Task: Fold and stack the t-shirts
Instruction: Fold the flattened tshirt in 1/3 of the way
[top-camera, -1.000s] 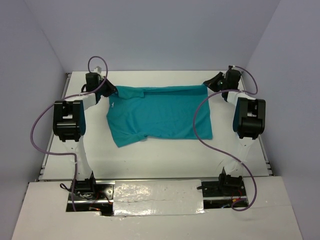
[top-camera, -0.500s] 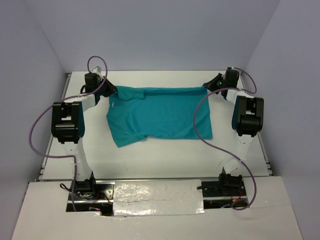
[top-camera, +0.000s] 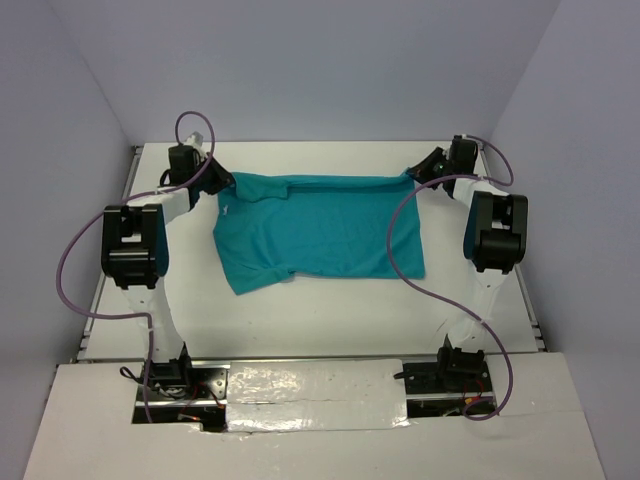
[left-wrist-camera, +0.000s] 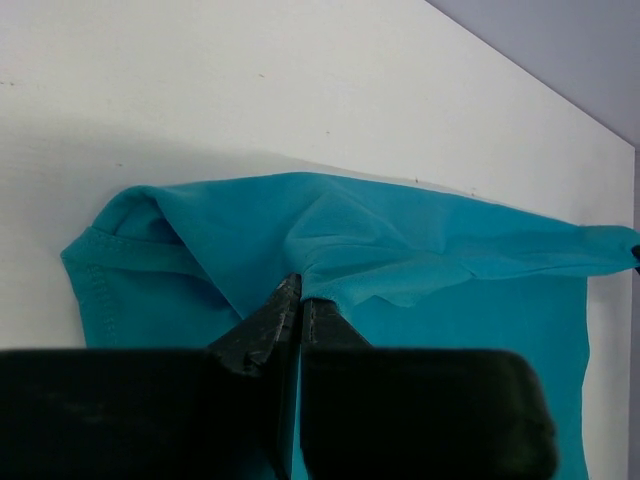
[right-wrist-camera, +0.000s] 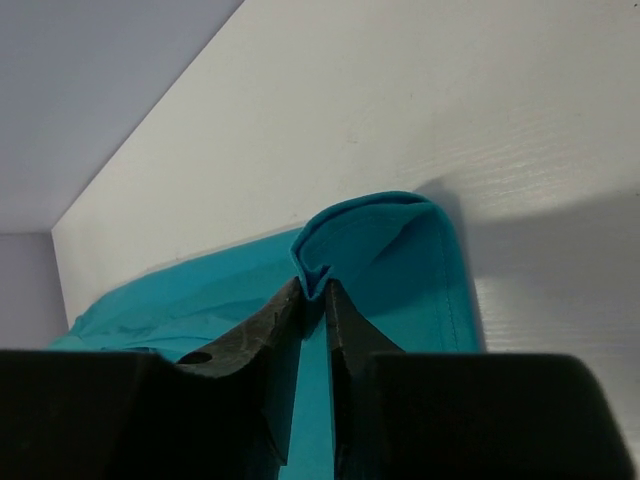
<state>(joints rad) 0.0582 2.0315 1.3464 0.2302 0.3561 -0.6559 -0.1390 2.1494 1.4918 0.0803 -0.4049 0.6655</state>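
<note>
The teal shirt (top-camera: 320, 232) is lying spread on the white table (top-camera: 330, 310). The left gripper (left-wrist-camera: 300, 298) is pinching its far left corner, jaws closed tight on the cloth. The right gripper (right-wrist-camera: 314, 290) is straddling a fold at the far right corner, jaws narrowly apart; whether it is gripping, I cannot tell.

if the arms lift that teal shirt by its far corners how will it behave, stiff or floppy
Probably very floppy: the teal shirt puckers into soft folds where the left end effector pinches it, so it should sag between grips. Likely light, lying thin and flat on the table. Pushed, it would probably bunch up.
</note>
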